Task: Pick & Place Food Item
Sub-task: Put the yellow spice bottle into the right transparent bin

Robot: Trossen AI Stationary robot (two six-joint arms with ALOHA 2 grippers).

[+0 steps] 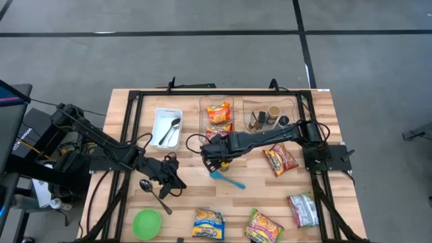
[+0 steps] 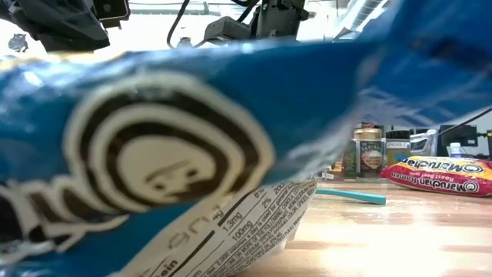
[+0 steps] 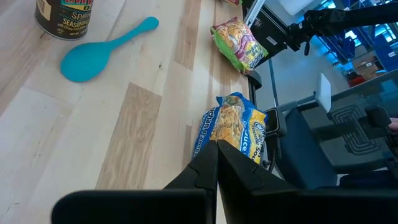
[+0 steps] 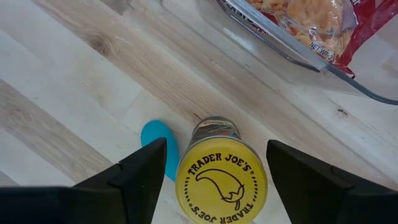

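Right pincer (image 4: 214, 180), spread wide, straddles the upright seasoning jar (image 4: 221, 176) beside the blue spoon (image 4: 158, 149), not yet gripping. An off-centre closure could topple it. Left pincer (image 3: 216, 163) is clenched, empty.

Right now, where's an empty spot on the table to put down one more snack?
The biggest bare wood lies between the teal spoon, the red noodle packet and the front packets. Another patch sits between the green bowl and the blue packet. The middle is crowded around the right end effector and its seasoning jar.
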